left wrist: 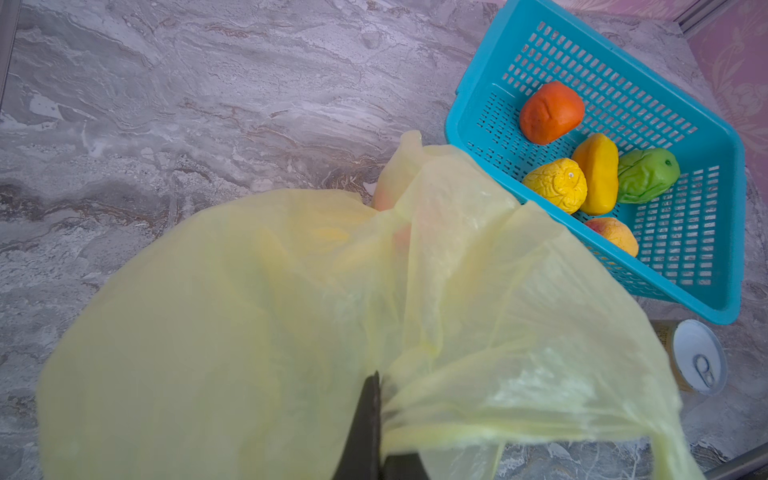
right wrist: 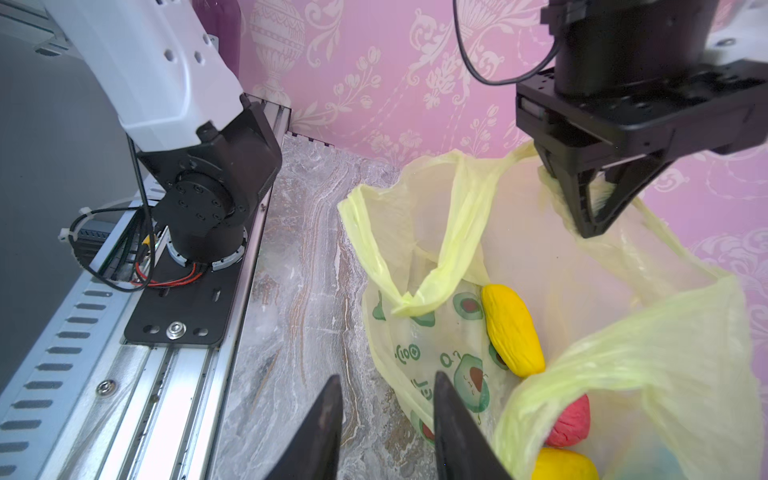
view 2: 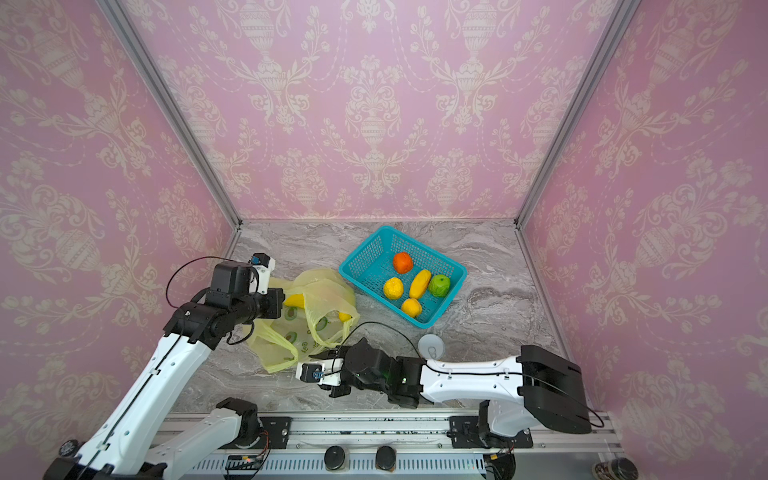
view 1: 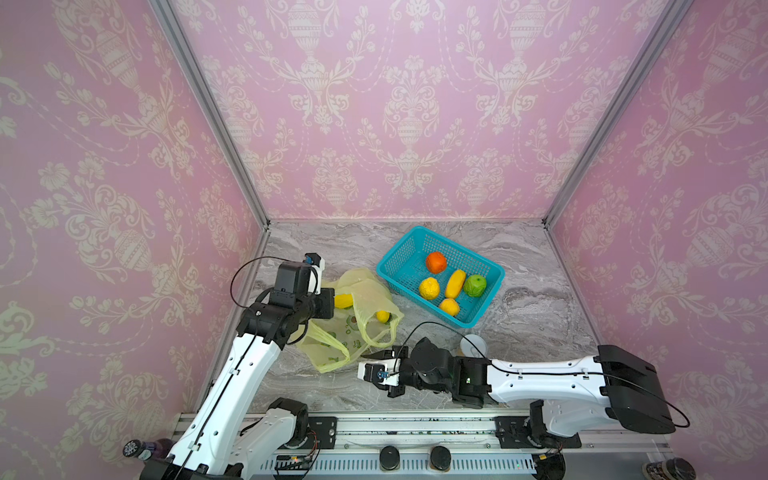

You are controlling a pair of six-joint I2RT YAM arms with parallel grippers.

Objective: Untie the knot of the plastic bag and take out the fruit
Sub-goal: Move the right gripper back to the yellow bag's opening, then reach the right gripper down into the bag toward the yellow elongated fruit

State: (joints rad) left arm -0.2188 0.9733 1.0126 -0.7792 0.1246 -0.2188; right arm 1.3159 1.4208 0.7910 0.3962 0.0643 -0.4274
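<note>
Yellow-green plastic bag (view 1: pixel 365 301) lies unknotted on the surface (view 1: pixel 519 266) beside the teal basket (view 1: pixel 401 253), left tool (right wrist: pixel 590 222) clenched on its raised rim, right tool (right wrist: pixel 386 376) released and empty at the mouth, likely reaching next for the long yellow fruit (right wrist: pixel 513 330) inside.

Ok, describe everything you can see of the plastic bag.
The plastic bag is thin, translucent pale yellow-green film with green fruit prints, crumpled on the marble table beside the teal basket. Its handle loops hang loose, no knot, mouth gaping. The left pincer is shut on a bunched fold of its upper edge, holding that up. Inside: a long yellow fruit, a pink-red one, another yellow. The right pincer, open and empty, is close beside it.
</note>
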